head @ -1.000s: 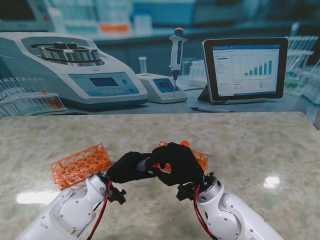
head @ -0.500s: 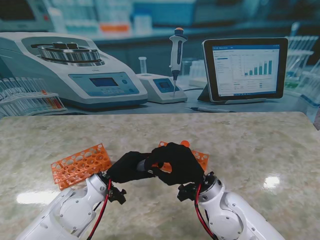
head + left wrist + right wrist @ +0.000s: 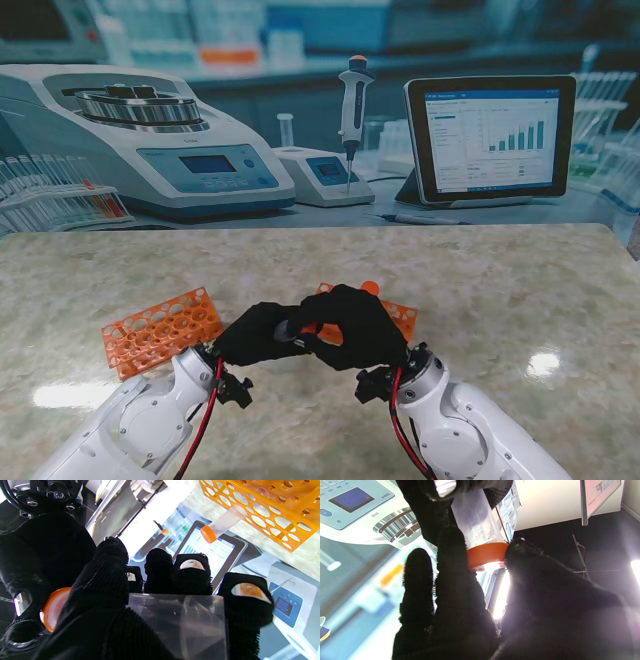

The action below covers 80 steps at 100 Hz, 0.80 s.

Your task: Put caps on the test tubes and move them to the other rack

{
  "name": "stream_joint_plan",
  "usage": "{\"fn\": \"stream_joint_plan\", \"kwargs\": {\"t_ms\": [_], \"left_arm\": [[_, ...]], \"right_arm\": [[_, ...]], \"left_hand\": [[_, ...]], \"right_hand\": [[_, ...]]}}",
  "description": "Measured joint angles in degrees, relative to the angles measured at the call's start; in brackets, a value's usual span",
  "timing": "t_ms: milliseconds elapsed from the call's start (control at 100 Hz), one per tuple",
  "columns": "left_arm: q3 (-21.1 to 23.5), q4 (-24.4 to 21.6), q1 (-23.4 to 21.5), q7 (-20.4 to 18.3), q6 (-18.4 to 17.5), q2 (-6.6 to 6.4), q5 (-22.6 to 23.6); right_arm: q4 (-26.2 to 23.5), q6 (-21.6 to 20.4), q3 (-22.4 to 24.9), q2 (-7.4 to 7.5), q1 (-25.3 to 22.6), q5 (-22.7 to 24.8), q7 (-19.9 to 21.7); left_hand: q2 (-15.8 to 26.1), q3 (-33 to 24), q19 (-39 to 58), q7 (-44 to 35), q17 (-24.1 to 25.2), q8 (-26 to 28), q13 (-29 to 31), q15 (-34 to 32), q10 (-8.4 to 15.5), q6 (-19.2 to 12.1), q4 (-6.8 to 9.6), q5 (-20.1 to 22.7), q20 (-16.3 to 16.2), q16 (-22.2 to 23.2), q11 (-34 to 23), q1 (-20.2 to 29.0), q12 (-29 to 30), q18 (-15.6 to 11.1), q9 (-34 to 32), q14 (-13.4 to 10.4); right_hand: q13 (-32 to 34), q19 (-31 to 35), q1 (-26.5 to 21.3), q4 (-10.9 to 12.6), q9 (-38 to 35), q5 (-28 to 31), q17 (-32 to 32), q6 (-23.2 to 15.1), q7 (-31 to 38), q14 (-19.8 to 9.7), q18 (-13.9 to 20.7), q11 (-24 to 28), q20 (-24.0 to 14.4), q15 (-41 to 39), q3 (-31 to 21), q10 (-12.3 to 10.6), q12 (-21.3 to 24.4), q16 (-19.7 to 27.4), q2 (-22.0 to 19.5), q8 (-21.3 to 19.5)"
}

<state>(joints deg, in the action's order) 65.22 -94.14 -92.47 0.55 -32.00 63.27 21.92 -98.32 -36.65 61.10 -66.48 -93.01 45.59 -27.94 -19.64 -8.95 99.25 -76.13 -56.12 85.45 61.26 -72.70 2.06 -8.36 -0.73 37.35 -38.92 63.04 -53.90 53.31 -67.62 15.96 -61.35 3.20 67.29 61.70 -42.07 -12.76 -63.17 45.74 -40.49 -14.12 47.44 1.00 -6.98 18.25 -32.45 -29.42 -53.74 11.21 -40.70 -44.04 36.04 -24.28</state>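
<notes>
Tube: clear test tube (image 3: 180, 620) held off the counter between both hands, in the near middle of the scene, just in front of the right rack.
Cap: orange cap (image 3: 486, 555) sits on the tube's end, pinched between the right hand's thumb and fingers (image 3: 452, 555).
Left hand: left hand (image 3: 257, 335) is wrapped around the tube's clear body, fingers curled over it.
Right hand: right hand (image 3: 352, 325) is clamped on the cap end, touching the left hand.
Change: against the picture a second ago, both hands sit in almost the same place; only the right hand's fingers have shifted slightly on the cap.
Right rack: orange rack (image 3: 400, 314) lies just beyond the hands; a second capped tube (image 3: 220, 526) stands in it.
Left rack: orange rack (image 3: 160, 330) lies to the left, tilted, its holes bare in this view.
Counter: pale marbled counter (image 3: 500, 290) with glare spots near left and right.
Room: a lab backdrop behind, with centrifuge (image 3: 150, 140), pipette (image 3: 353, 110) and tablet (image 3: 490, 135) showing charts.
</notes>
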Motion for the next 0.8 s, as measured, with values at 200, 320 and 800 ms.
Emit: {"fn": "stream_joint_plan", "kwargs": {"t_ms": [200, 320, 800], "left_arm": [[0.0, -0.1, -0.1, 0.0, 0.0, 0.01, 0.1], [-0.1, -0.3, -0.1, 0.0, 0.0, 0.02, 0.1], [-0.2, -0.4, -0.2, -0.1, 0.1, 0.06, 0.2]], "right_arm": [[0.4, -0.6, -0.2, 0.0, 0.2, 0.2, 0.0], [0.5, -1.0, -0.3, 0.0, 0.3, 0.5, 0.0], [0.4, -1.8, 0.1, 0.06, 0.0, 0.7, 0.8]], "left_hand": [[0.0, 0.0, 0.0, -0.1, 0.1, 0.0, 0.0, 0.0, 0.0, 0.0, 0.0, 0.0, 0.0, 0.0, 0.0, 0.0, 0.0, 0.0, 0.0, 0.0], [-0.4, 0.1, 0.0, -0.1, 0.1, 0.0, 0.0, 0.0, 0.0, 0.0, 0.0, 0.0, 0.0, 0.0, 0.0, 0.0, 0.0, 0.0, 0.0, 0.0], [-0.6, 0.6, 0.0, -0.1, 0.2, 0.0, 0.0, 0.0, 0.3, 0.0, 0.01, 0.0, 0.0, 0.0, 0.0, 0.0, 0.0, 0.0, 0.0, 0.0]], "right_hand": [[-0.6, 0.0, 0.6, 0.9, 0.6, 0.0, 0.4, 0.0, 0.0, 0.1, 0.0, 0.0, 0.0, 0.0, 0.8, -0.1, 0.2, 0.2, -0.1, 0.5], [-2.6, -0.1, 3.0, 0.8, 1.4, -1.4, 2.0, 0.1, -0.1, 0.4, -0.2, -0.5, 0.6, 0.4, 4.3, -1.8, 1.5, 1.2, -1.0, 1.8], [-7.3, -0.7, 12.2, 1.7, 3.4, -2.5, 8.2, 1.3, -5.3, 2.4, -2.3, -0.9, 0.7, 2.8, 13.6, -3.9, 8.6, 2.8, -7.8, -1.0]]}}
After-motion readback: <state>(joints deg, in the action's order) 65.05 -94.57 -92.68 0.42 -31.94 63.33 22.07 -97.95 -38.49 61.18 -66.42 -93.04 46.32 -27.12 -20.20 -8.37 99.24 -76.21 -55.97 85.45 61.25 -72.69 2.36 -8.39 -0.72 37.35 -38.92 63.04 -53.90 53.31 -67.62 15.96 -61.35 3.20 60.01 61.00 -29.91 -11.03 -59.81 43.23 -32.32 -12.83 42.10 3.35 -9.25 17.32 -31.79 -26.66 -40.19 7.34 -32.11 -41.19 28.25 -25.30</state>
